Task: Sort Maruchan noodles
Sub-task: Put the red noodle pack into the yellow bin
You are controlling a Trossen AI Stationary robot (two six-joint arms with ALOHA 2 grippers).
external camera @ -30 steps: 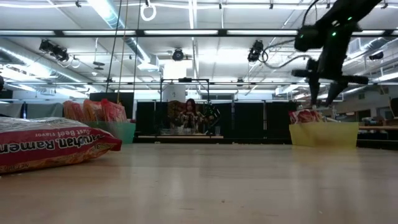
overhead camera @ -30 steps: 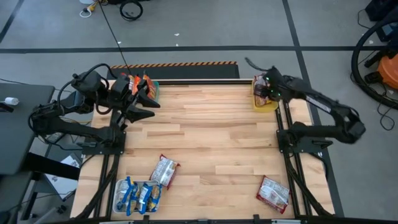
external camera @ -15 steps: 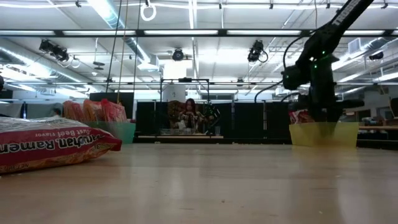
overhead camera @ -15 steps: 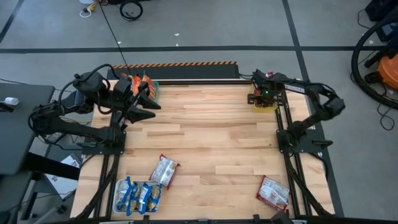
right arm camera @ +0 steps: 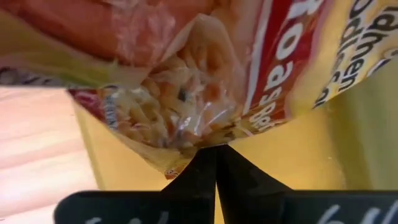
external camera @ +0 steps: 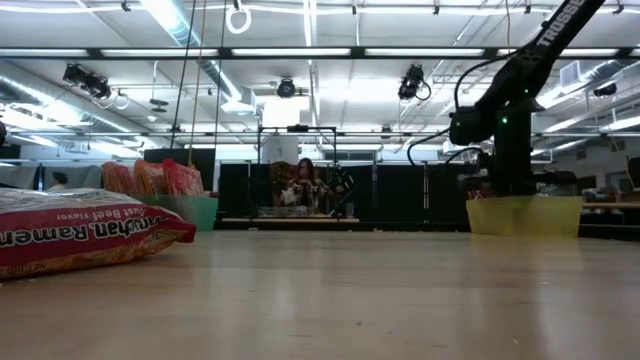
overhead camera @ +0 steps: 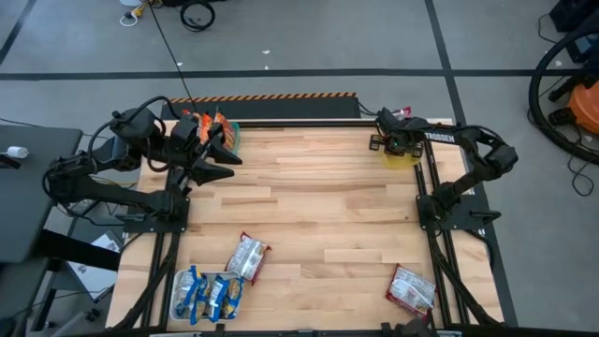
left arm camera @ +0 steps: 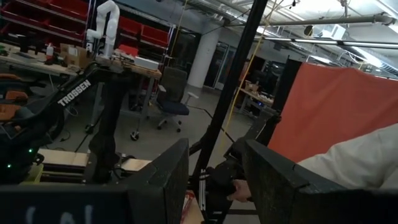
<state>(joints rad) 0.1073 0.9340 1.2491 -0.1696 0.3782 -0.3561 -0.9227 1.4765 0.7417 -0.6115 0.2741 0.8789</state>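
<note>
My right gripper [right arm camera: 216,152] is down inside the yellow tray [overhead camera: 408,159] at the table's far right corner, shut, its fingertips against a red-and-white noodle packet [right arm camera: 205,93]. In the low view the tray's wall [external camera: 520,215] hides its fingers. My left gripper [overhead camera: 225,159] waits open in the air beside the teal tray [overhead camera: 231,139] at the far left, where orange packets [overhead camera: 208,122] stand on edge. Loose on the table lie one red-and-white packet [overhead camera: 248,255] and another [overhead camera: 412,288]. Blue-and-yellow packets [overhead camera: 211,292] lie in a white tray at the near left. My right gripper touches the wrapper's edge [right arm camera: 205,144] of the red-and-white packet with its two shut fingertips. The fingers come from above, pointing down into the yellow tray. The packet lies in the tray, among the others.
The near red-and-white packet [external camera: 80,235] fills the low view's left. The middle of the wooden table [overhead camera: 318,206] is bare. A person's pale sleeve [left arm camera: 354,162] shows beyond the table in the left wrist view.
My right gripper has gone down from above the yellow tray into it and has shut; its open fingers stood above the tray's rim a second ago. The red-and-white packets that showed above the rim then are now hidden behind the arm.
</note>
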